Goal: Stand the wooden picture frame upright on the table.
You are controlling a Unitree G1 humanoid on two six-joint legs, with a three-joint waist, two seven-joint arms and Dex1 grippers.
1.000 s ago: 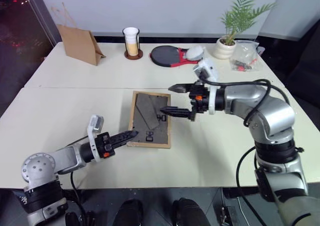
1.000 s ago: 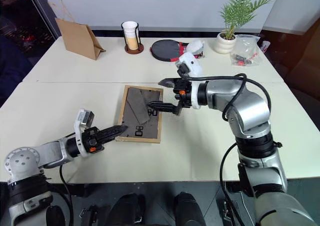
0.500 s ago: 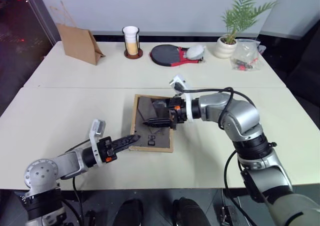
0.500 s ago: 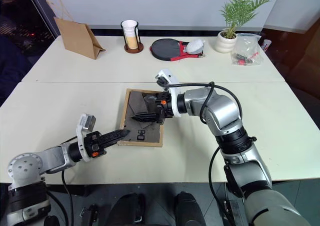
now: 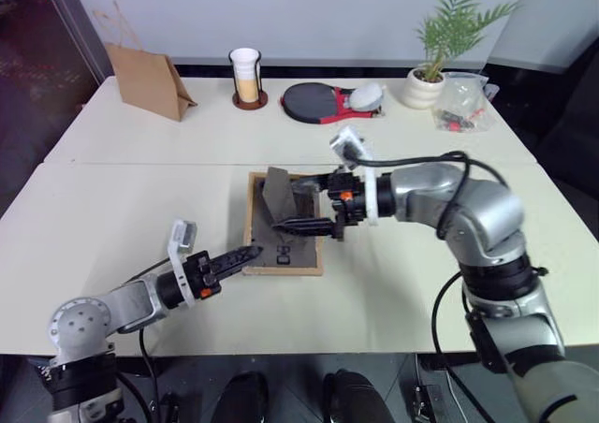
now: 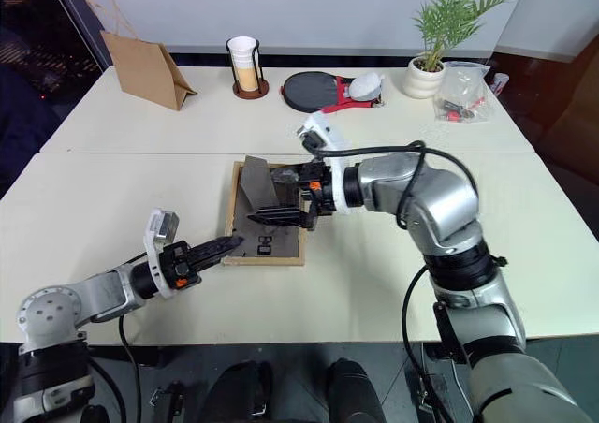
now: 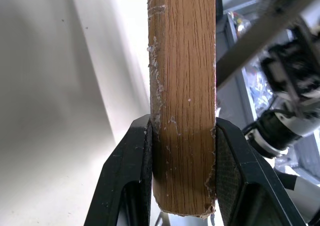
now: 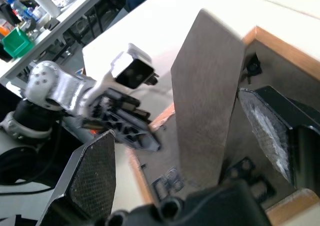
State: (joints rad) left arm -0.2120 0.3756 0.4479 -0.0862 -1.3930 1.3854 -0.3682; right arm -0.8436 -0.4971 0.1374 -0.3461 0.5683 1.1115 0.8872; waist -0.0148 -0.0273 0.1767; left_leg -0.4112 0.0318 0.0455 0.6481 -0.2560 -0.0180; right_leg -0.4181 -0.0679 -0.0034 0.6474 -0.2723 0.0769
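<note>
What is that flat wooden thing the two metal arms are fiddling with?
It is the wooden picture frame: a light-wood border around a tan back, lying face down on the table. Its dark grey stand is swung up off the back. The left pincer clamps its near edge; the right pincer straddles the stand, open.

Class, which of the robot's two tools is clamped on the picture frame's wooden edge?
The left tool: its fingers pinch the wooden picture frame, while the right tool stands open.

arms: silver-grey, black cables | wrists: white cameras, orange marks | jaws: black
</note>
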